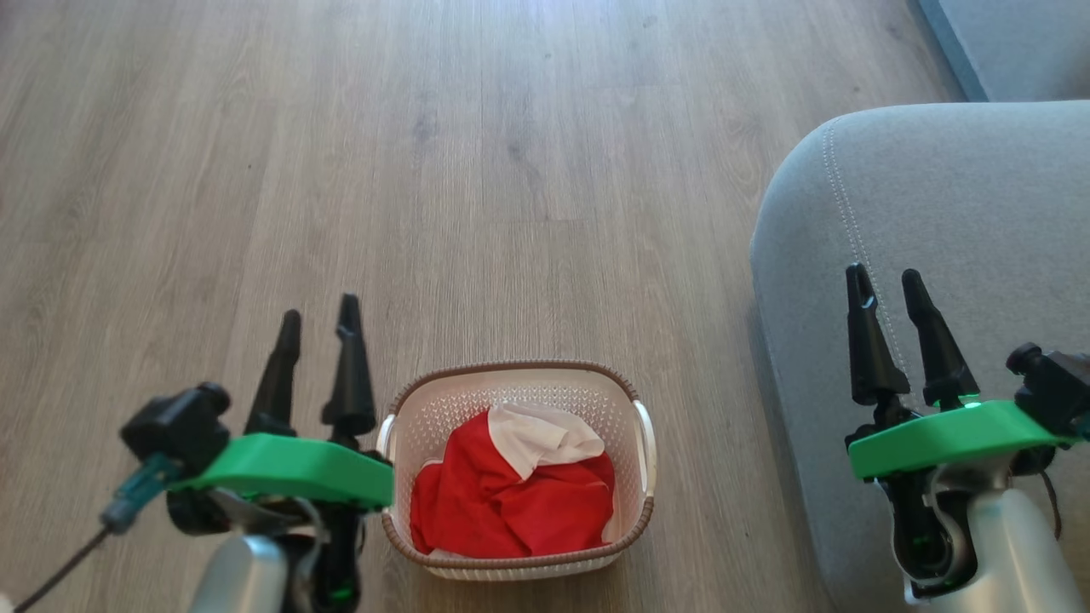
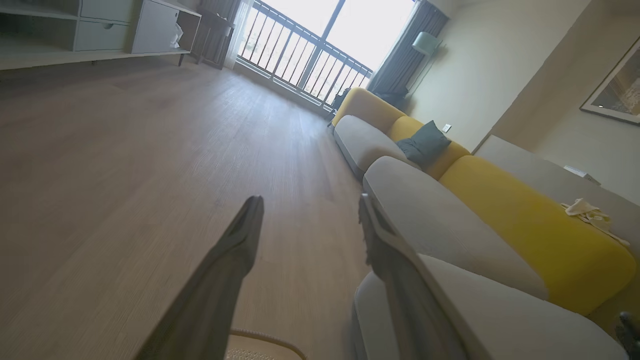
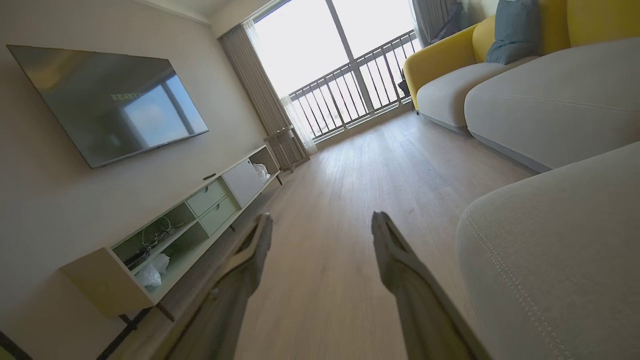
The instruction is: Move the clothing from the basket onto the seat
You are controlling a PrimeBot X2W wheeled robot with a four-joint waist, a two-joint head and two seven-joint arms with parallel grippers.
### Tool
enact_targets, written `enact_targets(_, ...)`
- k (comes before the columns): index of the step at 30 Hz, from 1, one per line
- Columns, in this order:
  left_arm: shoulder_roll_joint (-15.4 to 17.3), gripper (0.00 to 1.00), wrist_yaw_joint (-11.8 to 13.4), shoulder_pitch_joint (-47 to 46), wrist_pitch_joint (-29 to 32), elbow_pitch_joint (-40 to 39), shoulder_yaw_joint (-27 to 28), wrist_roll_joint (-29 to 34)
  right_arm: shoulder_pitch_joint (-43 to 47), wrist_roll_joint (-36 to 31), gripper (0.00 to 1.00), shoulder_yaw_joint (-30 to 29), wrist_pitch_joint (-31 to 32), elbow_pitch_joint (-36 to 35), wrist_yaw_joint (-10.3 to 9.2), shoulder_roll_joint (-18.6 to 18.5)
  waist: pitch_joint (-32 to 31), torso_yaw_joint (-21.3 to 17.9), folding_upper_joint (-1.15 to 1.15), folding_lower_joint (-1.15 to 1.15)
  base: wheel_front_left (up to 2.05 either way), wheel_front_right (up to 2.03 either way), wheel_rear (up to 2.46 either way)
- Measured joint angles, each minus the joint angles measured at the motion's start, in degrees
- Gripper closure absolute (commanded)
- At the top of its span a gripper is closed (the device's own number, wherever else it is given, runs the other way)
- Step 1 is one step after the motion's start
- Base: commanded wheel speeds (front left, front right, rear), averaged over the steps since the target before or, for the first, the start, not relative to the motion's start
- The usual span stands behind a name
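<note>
While clothing [image 1: 511, 498] lies in basket [image 1: 511, 393] | left claw [image 1: 318, 308] apart, empty | right claw [image 1: 884, 274] apart, empty, near seat [image 1: 979, 213]

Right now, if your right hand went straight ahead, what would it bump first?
Probably nothing soon: the right hand points out over the wooden floor, passing beside the grey seat. Depth is unclear.

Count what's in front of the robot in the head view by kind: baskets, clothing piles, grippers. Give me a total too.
Basket: 1
Clothing pile: 1, red and white, in the basket
Grippers: 2, left gripper and right gripper, both open
Total: 4
</note>
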Motion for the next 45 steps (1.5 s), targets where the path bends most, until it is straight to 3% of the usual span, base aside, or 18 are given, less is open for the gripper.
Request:
enact_targets(6, 0.1, 0.00, 2.5, -0.2, -1.0, -0.2, -4.4, 6.2, 0.0, -4.9, 0.00, 0.7, -0.9, -1.3, 0.00, -0.1, -0.1, -0.3, 0.00, 0.00, 0.00, 0.00, 0.00)
enact_targets(13, 0.3, 0.00, 3.3, -0.4, -2.1, 1.7, -7.9, 12.6, 0.0, -10.9, 0.00, 2.5, -2.0, -1.9, 0.00, -0.7, -0.1, -1.0, 0.00, 0.00, 0.00, 0.00, 0.00)
enact_targets(21, 1.3, 0.00, 11.9, -1.4, -3.5, 1.9, -10.0, 20.3, 0.0, -15.1, 0.00, 5.5, -3.7, -1.9, 0.00, -2.2, -0.1, -1.7, 0.00, 0.00, 0.00, 0.00, 0.00)
enact_targets(25, 1.3, 0.00, 15.4, -2.1, -4.0, 0.3, -9.6, 20.3, -0.1, -17.8, 0.00, 6.1, -4.3, -2.5, 0.01, -2.6, 0.0, -2.0, 0.00, 0.00, 0.00, 0.00, 0.00)
enact_targets(31, 1.0, 0.00, 14.6, -2.1, -5.2, 0.4, -8.8, 21.3, -1.1, -20.6, 0.00, 6.0, -5.2, -2.6, 0.01, -2.6, -0.1, -2.2, 0.00, 0.00, 0.00, 0.00, 0.00)
enact_targets(42, 0.7, 0.00, 6.8, -0.5, -7.0, 10.4, -7.9, 15.4, -1.1, -27.6, 0.00, 4.4, -7.1, 3.1, 0.01, -2.0, -0.9, -2.6, 0.00, 0.00, 0.00, 0.00, 0.00)
enact_targets(45, 0.7, 0.00, 5.7, -0.3, -7.1, 13.2, -8.4, 16.7, -1.1, -24.9, 0.00, 4.8, -7.3, 7.5, 0.01, -1.2, -1.2, -2.6, 0.00, 0.00, 0.00, 0.00, 0.00)
